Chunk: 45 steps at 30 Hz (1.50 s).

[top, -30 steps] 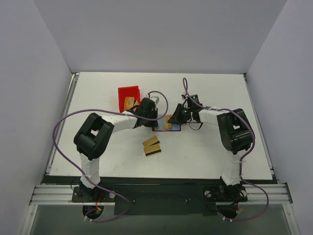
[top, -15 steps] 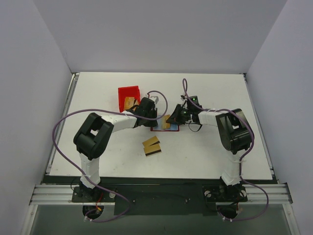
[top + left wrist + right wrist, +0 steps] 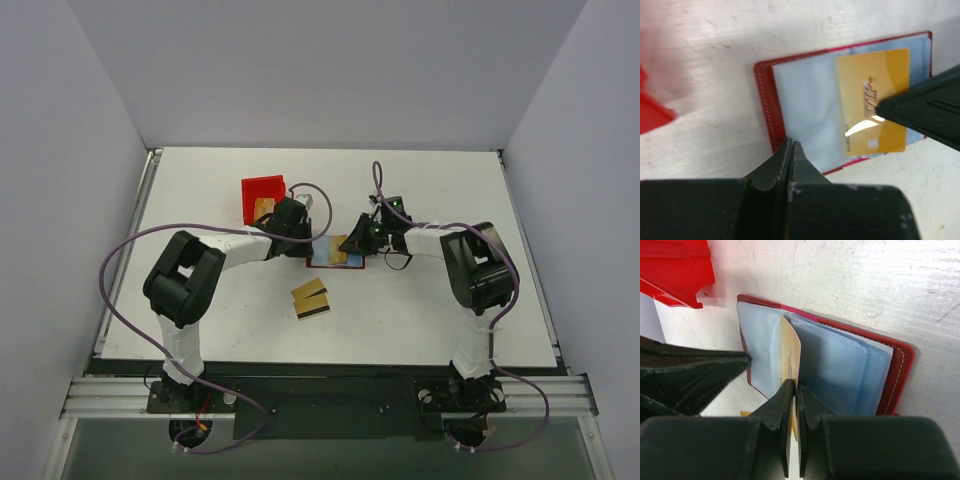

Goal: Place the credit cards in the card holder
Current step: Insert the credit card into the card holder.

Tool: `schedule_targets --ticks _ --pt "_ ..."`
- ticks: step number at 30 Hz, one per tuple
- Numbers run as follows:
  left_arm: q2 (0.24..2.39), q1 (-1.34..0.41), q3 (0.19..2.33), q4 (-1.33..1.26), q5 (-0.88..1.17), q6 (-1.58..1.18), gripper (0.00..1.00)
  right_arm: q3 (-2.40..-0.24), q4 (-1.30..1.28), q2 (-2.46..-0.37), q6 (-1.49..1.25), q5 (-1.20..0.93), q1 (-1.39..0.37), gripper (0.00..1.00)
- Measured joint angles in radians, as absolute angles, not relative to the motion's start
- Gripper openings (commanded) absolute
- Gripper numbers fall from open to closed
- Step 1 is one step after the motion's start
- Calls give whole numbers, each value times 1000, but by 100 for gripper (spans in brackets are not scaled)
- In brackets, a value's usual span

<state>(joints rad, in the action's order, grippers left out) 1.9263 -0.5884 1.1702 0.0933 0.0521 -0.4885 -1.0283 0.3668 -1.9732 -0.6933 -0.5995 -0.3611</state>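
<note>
The card holder (image 3: 325, 262) lies open on the table, dark red outside with light blue slots (image 3: 840, 365) inside. My right gripper (image 3: 794, 385) is shut on a gold credit card (image 3: 790, 352) that stands on edge between the blue slots; the card also shows in the left wrist view (image 3: 872, 100) and from above (image 3: 342, 248). My left gripper (image 3: 791, 145) is shut with nothing between its tips, which rest at the left edge of the blue page (image 3: 805, 105). Two more credit cards (image 3: 310, 298) with dark stripes lie on the table in front of the card holder.
A bright red open-topped bin (image 3: 263, 197) stands just behind my left gripper, with something tan (image 3: 264, 208) inside. Both grippers (image 3: 308, 243) (image 3: 358, 238) meet over the card holder, tips close together. Grey walls enclose the white table (image 3: 450, 320).
My left arm has drawn back a little to the left, uncovering more of the open card holder. My right gripper has shifted slightly left with the card still in it.
</note>
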Motion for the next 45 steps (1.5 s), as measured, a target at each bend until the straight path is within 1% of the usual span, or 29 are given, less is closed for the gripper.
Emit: schedule_targets --ticks 3,8,20,28,36,45 --pt "1922 -561 1168 96 39 -490 11 -1028 368 -1973 -695 -598 -364 0" --pt "1923 -546 1168 102 23 -490 19 -1028 367 -1973 -696 -597 -364 0" --pt "1928 -548 1168 101 28 -490 24 -1028 367 -1973 -696 -597 -364 0" --pt "1929 -548 1168 99 35 -490 24 -1028 367 -1973 -696 -597 -364 0" --pt "1934 -552 1170 94 35 -485 19 -1028 372 -1975 -695 -603 -363 0" --pt "1942 -553 1182 100 33 -481 18 -1004 464 -1996 -701 -680 -356 0"
